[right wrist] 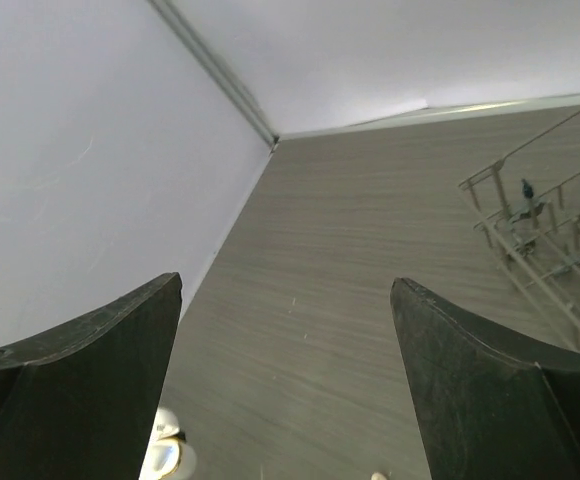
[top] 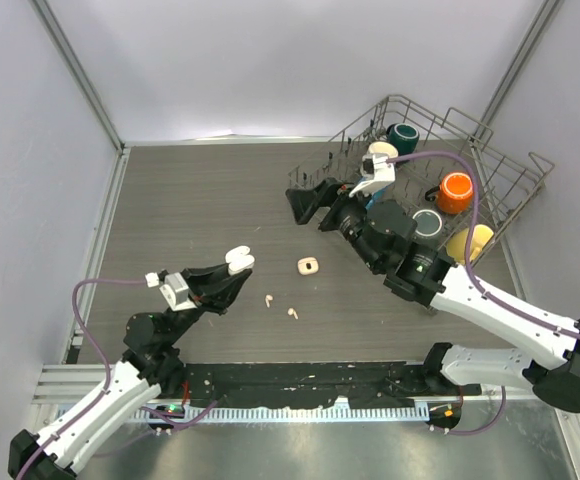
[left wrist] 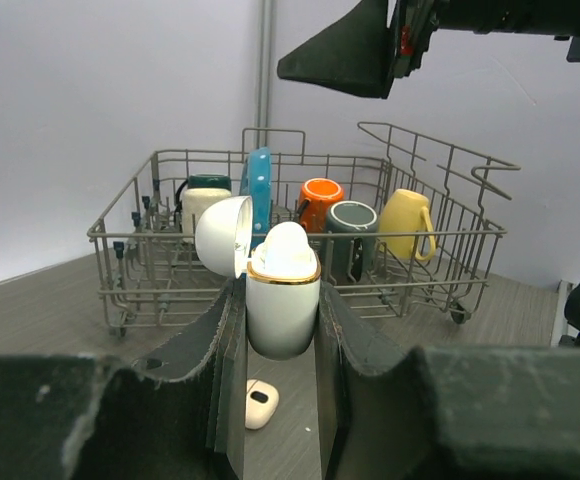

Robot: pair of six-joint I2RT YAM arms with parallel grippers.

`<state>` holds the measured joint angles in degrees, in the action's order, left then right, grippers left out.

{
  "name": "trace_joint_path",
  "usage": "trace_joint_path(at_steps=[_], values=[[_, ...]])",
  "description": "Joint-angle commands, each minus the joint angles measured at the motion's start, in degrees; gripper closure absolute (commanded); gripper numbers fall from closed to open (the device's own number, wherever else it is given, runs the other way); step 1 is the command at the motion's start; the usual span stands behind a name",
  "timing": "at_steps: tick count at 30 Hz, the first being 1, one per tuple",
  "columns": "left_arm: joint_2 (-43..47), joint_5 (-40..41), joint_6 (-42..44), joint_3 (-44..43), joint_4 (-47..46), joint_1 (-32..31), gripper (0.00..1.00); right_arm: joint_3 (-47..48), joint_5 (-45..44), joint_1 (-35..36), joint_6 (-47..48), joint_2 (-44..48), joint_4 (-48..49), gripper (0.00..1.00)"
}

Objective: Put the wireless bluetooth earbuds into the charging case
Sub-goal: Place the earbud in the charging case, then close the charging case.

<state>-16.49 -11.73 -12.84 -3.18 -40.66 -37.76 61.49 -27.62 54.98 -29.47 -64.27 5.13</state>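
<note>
The charging case (left wrist: 282, 305) is white with a gold rim, the table (top: 200, 210) grey wood-grain, one mug (top: 455, 192) orange.

top cam overhead, wrist cams low, all share rack (top: 510, 180)

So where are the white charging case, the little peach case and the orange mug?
white charging case (left wrist: 282, 305), left wrist view, its rounded body.
peach case (top: 308, 265), top external view, its upper face.
orange mug (left wrist: 320, 205), left wrist view, its side wall.
</note>
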Motion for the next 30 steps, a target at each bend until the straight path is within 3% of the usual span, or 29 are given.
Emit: trace_joint_path(at_steps=[1,6,10,13,20,30], values=[[0.4,-3.0,-0.3,-3.9,1.7,-0.1,1.00,3.0,11.3,-0.5,-4.4,-0.3,-9.1,0.09],[1.8,-7.0,-1.2,-5.3,5.8,-0.1,1.00,2.9,8.4,-0.8,-7.4,0.2,-7.7,0.09],[3.4,-8.3,-1.4,-5.2,8.4,-0.1,1.00,-3.0,15.7,-1.7,-4.7,2.7,0.0,0.09],[4.1,-8.1,-1.5,-3.9,7.6,-0.1,1.00,-0.1,15.5,-2.2,-5.1,1.3,-5.1,0.09],[-0.6,-11.0,-0.4,-6.9,7.0,-0.1,1.00,6.1,30.0,-2.2,-0.6,-5.2,-8.9,0.09],[-5.7,-12.2,-2.7,-6.9,2.1,-0.1,1.00,9.4,36.0,-2.2,2.8,-11.6,-14.1,0.09]])
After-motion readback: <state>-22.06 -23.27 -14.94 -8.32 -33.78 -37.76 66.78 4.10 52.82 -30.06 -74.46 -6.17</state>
